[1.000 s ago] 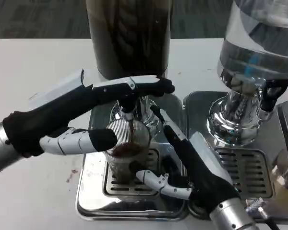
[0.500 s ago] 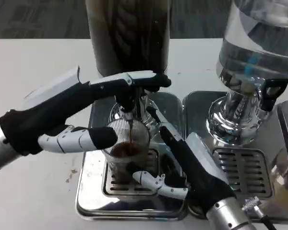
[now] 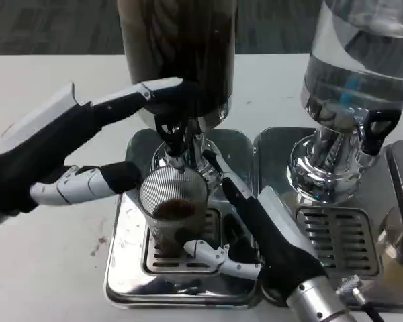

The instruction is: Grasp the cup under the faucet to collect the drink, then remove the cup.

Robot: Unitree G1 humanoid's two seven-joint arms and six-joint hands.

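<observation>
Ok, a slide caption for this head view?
Right hand holds the cup of dark drink under the faucet; left hand at the tap.

Two cups [image 3: 173, 208] before me. Two drink dispensers: dark one [image 3: 178, 50], clear one [image 3: 359, 60]. Two drip trays [image 3: 124, 261] [image 3: 282, 144]. My two hands [image 3: 60, 157] [image 3: 255, 235].

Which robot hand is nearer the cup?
Right. The right robot hand wraps the cup low down, fingers touching its base. The left robot hand sits up-left, fingers by the faucet and rim.
</observation>
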